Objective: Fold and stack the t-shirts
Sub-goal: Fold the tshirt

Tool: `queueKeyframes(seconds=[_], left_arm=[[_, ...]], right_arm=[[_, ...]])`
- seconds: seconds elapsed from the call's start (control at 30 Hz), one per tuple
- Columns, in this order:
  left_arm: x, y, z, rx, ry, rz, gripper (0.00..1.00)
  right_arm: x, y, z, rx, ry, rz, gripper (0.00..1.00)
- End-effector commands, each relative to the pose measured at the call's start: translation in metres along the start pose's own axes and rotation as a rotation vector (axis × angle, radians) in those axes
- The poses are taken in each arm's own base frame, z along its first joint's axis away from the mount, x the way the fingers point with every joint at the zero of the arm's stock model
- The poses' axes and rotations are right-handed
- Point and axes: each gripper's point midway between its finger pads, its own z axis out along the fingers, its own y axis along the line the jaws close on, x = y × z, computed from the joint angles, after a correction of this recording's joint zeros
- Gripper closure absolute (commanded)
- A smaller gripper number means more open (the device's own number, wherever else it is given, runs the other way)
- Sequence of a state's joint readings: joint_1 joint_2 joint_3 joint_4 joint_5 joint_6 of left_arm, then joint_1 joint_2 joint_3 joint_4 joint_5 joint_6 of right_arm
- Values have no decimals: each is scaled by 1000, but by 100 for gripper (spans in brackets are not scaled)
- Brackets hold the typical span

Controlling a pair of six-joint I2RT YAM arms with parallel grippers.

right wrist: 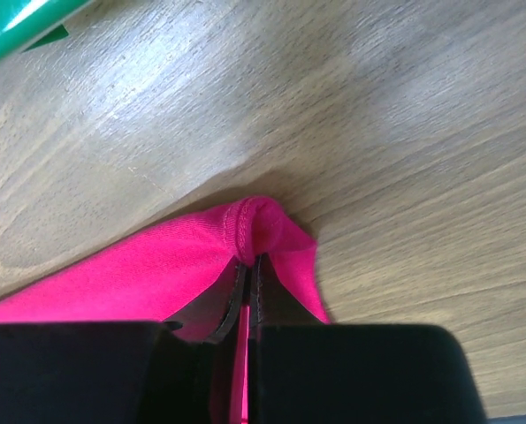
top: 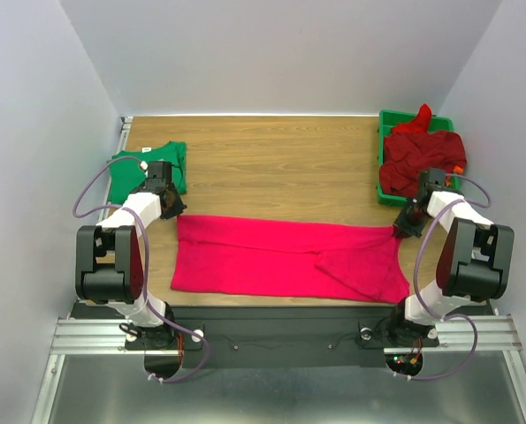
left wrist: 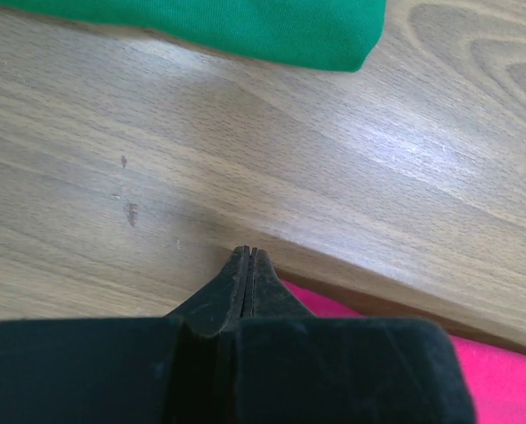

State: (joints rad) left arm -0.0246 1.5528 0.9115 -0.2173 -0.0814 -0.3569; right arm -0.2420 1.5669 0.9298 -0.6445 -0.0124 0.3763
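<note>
Lying spread in a long, creased band just beside the green tray (top: 384, 132), the pink-red t-shirt (top: 280, 256) has its tray-side corner pinched in the right gripper (right wrist: 247, 265), the left gripper (left wrist: 247, 254) clenched at its far corner, while the tray holds crumpled dark red t-shirts (top: 419, 159).

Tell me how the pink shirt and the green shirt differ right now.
The pink shirt lies spread wide across the near part of the table; the green shirt is a compact folded bundle at the far left. The pink shirt's right corner is pinched in the right gripper; the green shirt is not gripped. The pink shirt covers far more table than the green shirt. Both are plain cloth lying on the wood.
</note>
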Motion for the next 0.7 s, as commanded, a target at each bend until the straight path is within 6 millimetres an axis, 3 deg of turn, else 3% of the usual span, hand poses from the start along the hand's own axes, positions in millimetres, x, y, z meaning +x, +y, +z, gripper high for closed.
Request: queueKeyframes(seconds=[0.0, 0.03, 0.07, 0.13, 0.17, 0.27, 0.3, 0.37, 0.47, 0.57, 0.67], left_arm=[[-17, 0, -9, 3, -50, 13, 88], [-19, 0, -9, -1, -52, 14, 82], [-25, -1, -10, -4, -63, 15, 63], [-35, -3, -13, -2, -82, 18, 50], [-39, -4, -14, -1, -88, 19, 42], [-53, -8, -22, 1, -115, 25, 31], [-56, -9, -24, 1, -122, 28, 29], [-65, -14, -30, 10, -144, 31, 26], [-71, -31, -39, 51, -166, 55, 25], [-64, -61, -47, 107, -167, 108, 23], [-41, -103, -54, 195, -136, 179, 22]], right_arm=[[-28, -1, -5, 14, -73, -5, 100], [-31, 0, -7, 13, -81, -10, 100], [-32, 0, -8, 15, -85, -11, 98], [-39, 1, -14, 18, -106, -17, 89], [-41, 0, -16, 23, -111, -19, 71], [-50, 0, -27, 33, -136, -23, 44], [-51, 1, -29, 35, -142, -22, 35], [-55, -1, -38, 44, -164, -25, 27], [-59, -3, -52, 48, -197, -34, 23], [-55, 1, -64, 18, -208, -47, 21], [-38, 13, -73, -76, -177, -55, 22]])
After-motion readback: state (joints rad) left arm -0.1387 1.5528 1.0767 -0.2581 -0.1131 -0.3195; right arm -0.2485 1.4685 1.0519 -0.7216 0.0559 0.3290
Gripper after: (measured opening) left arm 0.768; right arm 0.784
